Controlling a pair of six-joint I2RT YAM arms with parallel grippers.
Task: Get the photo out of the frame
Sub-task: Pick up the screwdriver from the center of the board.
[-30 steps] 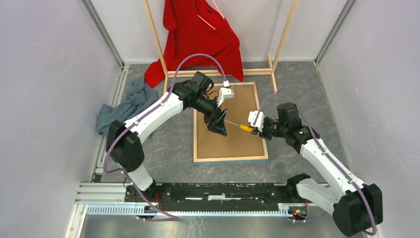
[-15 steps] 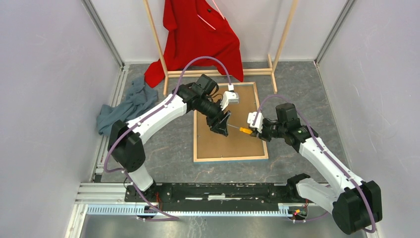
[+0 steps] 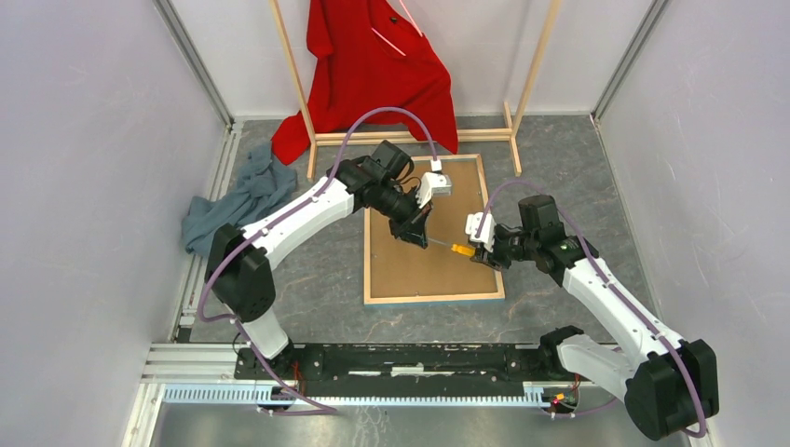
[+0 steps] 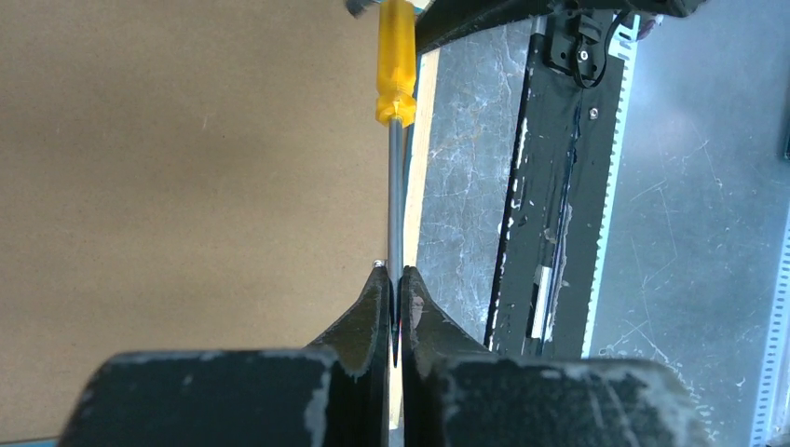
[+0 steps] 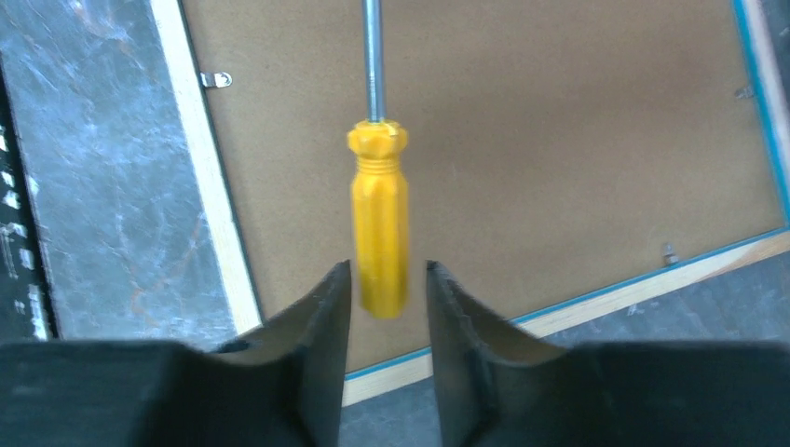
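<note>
The frame (image 3: pixel 366 270) lies face down in the middle of the table (image 3: pixel 317 279), its long sides running near to far. It shows pale wood edges and a thin light-blue line along the near side. The plain brown backing board (image 3: pixel 438 270), matte and fibrous, fills it, so the photo cannot be seen. Small metal clips (image 5: pixel 216 80) sit at the board's edge.

A screwdriver (image 3: pixel 449 246) hangs over the board's right half, with a slim steel shaft (image 4: pixel 396 205) and a faceted yellow plastic handle (image 5: pixel 379 223). The left gripper (image 4: pixel 395 279) is pinched tight on the shaft near its tip. The right gripper (image 5: pixel 387 275) stands slightly parted around the handle's end, with a gap showing on one side.

A second ago the left jaws gaped wide beside the shaft; now they have closed on it, and that wrist has shifted a little to the right and toward the near side. The right jaws have eased apart.

Mottled grey tabletop lies bare to the left, right and near side of the frame. Its far edge sits close to the foot rail of a wooden rack (image 3: pixel 410 138) hung with a red shirt (image 3: pixel 377 65). A blue-grey cloth (image 3: pixel 238 200) is crumpled at the far left.
</note>
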